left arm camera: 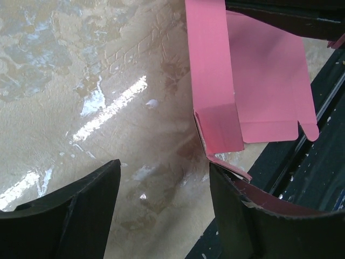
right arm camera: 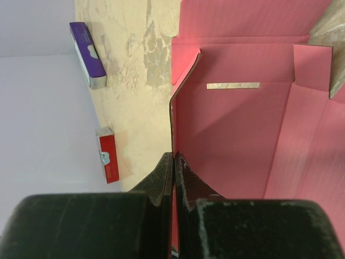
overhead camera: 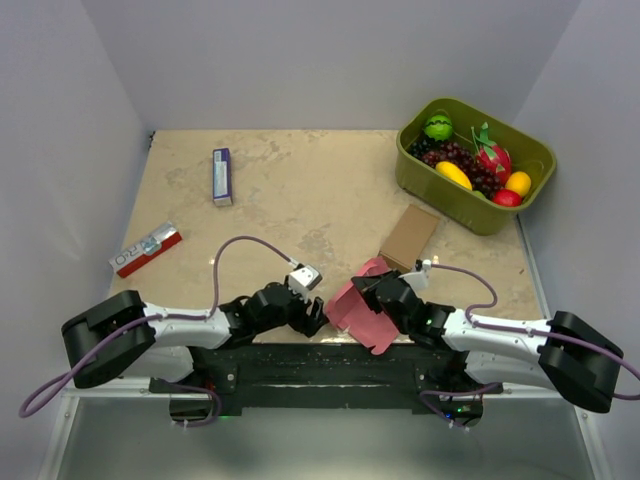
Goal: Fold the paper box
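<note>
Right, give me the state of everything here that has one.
paper box, partly folded, one wall raised
right gripper, shut on paper box
left gripper, open, beside the box
green tub, full of fruit
brown cardboard box, closed, lying flat

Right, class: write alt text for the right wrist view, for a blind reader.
The right gripper pinches a wall of the pink paper box. A purple packet and a red packet lie on the table beyond.
</note>
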